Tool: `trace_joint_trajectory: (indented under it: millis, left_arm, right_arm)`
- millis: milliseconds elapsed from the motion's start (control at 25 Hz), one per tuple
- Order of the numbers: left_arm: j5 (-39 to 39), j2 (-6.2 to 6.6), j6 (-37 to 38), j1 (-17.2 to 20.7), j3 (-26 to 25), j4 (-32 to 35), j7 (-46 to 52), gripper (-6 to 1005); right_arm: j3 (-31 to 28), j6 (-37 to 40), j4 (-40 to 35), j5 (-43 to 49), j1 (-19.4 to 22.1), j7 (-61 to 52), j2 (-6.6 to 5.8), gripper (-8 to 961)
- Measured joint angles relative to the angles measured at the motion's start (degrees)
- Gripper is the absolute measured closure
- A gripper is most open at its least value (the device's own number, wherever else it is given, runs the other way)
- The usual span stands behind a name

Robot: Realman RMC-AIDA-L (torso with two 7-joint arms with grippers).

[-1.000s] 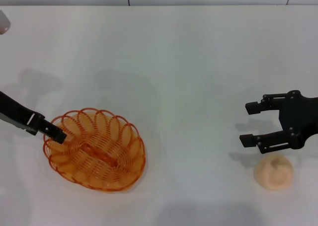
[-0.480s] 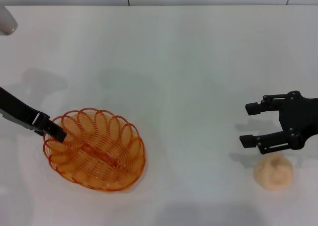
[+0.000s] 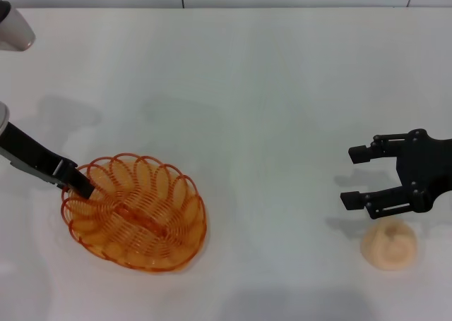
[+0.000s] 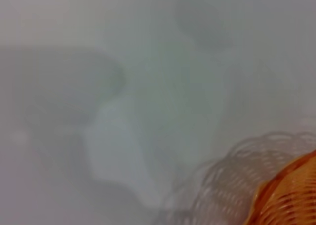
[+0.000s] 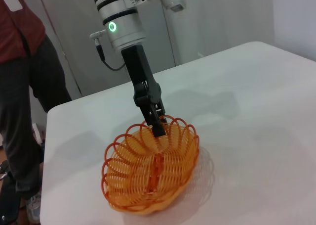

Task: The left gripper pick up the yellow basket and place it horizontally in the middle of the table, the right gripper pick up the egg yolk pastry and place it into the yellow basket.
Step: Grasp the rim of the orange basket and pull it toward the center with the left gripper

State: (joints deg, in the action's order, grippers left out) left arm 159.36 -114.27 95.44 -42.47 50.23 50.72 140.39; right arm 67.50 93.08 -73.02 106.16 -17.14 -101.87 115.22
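Observation:
The yellow basket (image 3: 134, 213) lies on the white table (image 3: 268, 88) at the front left, long axis slanted. It also shows in the right wrist view (image 5: 152, 169) and in a corner of the left wrist view (image 4: 291, 198). My left gripper (image 3: 79, 185) reaches in from the left, its fingers closing on the basket's left rim; the right wrist view shows this too (image 5: 158, 128). The egg yolk pastry (image 3: 388, 244) sits at the front right. My right gripper (image 3: 353, 176) is open and empty, just beyond the pastry, not touching it.
A person in a red top and dark trousers (image 5: 19, 86) stands by the table. A white part of the left arm (image 3: 14, 32) shows at the back left corner.
The left gripper's tip has shifted slightly back and left at the basket's rim, and more of the white arm shows at the top left. The basket, pastry and right gripper have not moved.

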Motion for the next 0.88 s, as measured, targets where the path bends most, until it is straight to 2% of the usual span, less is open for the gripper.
trace_joint_trajectory:
  millis: [240, 880]
  left_arm:
    - [0.05, 0.01, -0.1, -0.32, 0.06, 0.0, 0.03, 625]
    - [-0.2, -0.67, 0.25, -0.92, 0.83, -0.01, -1.05, 625]
  right_arm:
    - [0.0, 0.11, -0.16, -0.29, 0.02, 0.0, 0.0, 137]
    - [-0.26, 0.27, -0.2, -0.52, 0.09, 0.0, 0.0, 137]
